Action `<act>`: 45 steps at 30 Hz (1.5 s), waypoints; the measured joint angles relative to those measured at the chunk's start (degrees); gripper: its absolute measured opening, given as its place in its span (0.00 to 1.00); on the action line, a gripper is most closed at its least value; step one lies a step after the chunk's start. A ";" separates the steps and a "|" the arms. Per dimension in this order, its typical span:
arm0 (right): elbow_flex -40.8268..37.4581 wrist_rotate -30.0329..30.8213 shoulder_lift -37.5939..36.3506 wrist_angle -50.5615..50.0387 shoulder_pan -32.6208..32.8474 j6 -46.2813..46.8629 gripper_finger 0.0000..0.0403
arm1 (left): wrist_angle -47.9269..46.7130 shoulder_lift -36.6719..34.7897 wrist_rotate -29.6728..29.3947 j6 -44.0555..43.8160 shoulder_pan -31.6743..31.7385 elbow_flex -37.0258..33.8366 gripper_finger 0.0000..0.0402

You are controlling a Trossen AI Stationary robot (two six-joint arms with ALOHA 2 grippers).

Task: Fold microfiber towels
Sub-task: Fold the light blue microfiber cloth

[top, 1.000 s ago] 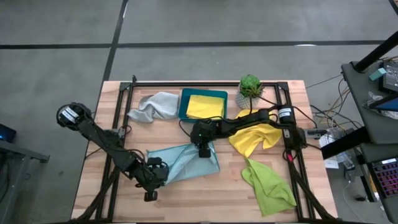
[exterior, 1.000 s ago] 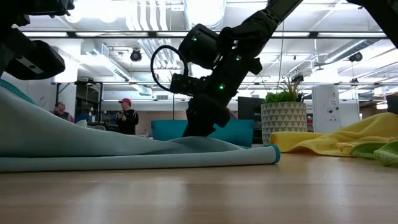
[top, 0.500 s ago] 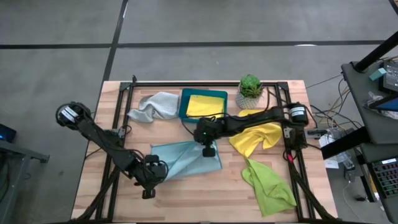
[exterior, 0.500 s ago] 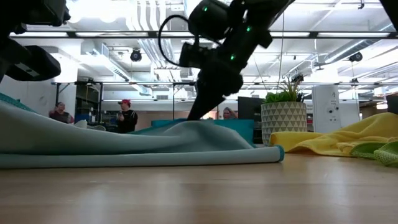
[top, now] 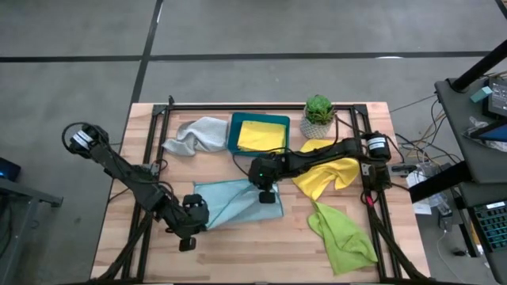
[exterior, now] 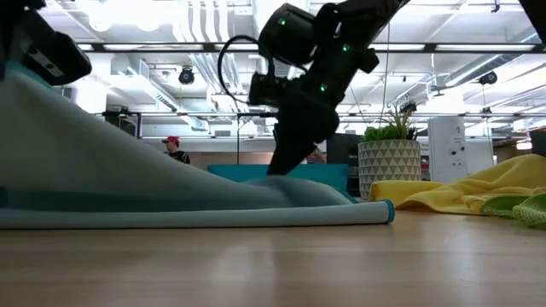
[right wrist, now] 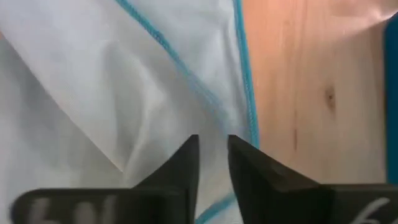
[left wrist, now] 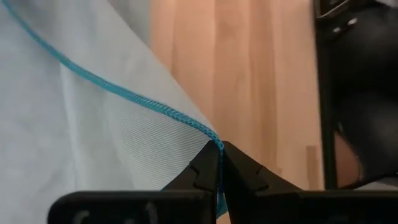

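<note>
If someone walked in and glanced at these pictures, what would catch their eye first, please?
Most likely the light blue towel at the table's middle front, with both dark arms at it: the left gripper is shut on its stitched corner, and the right gripper hovers just over its right side, jaws slightly apart. Next, the bright colours: a yellow towel in the teal tray at the back, and a lime green towel at front right.

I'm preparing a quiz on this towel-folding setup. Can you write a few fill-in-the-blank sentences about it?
1. The left claw is shut on a corner of the ____ towel.
2. The teal tray holds a ____ towel.
3. The potted plant stands beside the ____.
4. The grey towel lies on the ____.

Missing words: light blue; yellow; tray; table
</note>
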 joint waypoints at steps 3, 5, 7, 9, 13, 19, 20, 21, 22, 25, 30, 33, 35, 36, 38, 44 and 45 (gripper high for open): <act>0.00 -0.02 0.03 0.19 0.02 0.24 0.27 | 3.15 0.68 0.05 0.02 -0.97 -0.02 0.00; 0.02 -0.06 -0.15 0.10 0.03 0.02 0.30 | 4.81 1.47 0.05 0.00 -1.92 -0.08 0.00; 0.02 -0.01 -0.21 0.04 0.13 -0.63 0.32 | 6.09 2.22 0.04 -0.03 -2.90 -0.08 0.00; 0.02 -0.16 -0.32 0.18 0.26 -0.85 0.33 | 7.40 3.07 0.01 -0.03 -3.53 -0.08 0.00; 0.02 -0.16 -0.18 1.25 0.27 0.32 0.33 | 8.19 4.59 -0.16 -0.05 -3.84 -0.06 0.00; 0.00 -0.20 2.01 5.96 0.25 -0.62 0.35 | 9.15 5.60 -0.16 -0.07 -3.84 -0.10 0.00; 0.00 -0.31 2.76 7.70 0.37 -1.10 0.36 | 9.09 5.70 -0.16 -0.05 -3.85 -0.10 0.00; 0.02 -0.48 3.59 9.05 0.39 -1.63 0.36 | 9.10 5.76 -0.17 -0.07 -3.84 -0.10 0.00; 0.02 -0.62 4.35 10.00 0.39 -2.27 0.37 | 9.15 5.76 -0.17 -0.07 -3.84 -0.10 0.00; 0.00 -0.66 6.50 12.28 0.39 -3.24 0.37 | 9.08 5.76 -0.17 -0.07 -3.84 -0.17 0.00; 0.24 -0.84 7.32 12.78 0.39 -5.00 0.35 | 9.10 5.76 -0.17 -0.05 -3.84 -0.19 0.00; 0.24 -0.79 7.13 12.64 0.39 -5.74 0.31 | 9.10 5.76 -0.17 -0.05 -3.84 -0.19 0.00; 0.24 -0.77 6.65 12.45 0.39 -6.08 0.27 | 9.08 5.76 -0.17 -0.05 -3.84 -0.19 0.00; 0.24 -0.77 6.44 12.46 0.39 -6.23 0.25 | 9.06 5.76 -0.17 -0.03 -3.84 -0.21 0.00; 0.24 -0.77 5.99 12.57 0.39 -6.76 0.19 | 9.05 5.76 -0.17 -0.03 -3.84 -0.24 0.00; 0.24 -0.75 5.88 12.34 0.47 -7.41 0.04 | 9.03 5.76 -0.17 -0.05 -3.84 -0.30 0.00; 0.24 -0.76 5.69 12.09 0.61 -7.51 0.03 | 9.01 5.76 -0.17 -0.05 -3.84 -0.30 0.00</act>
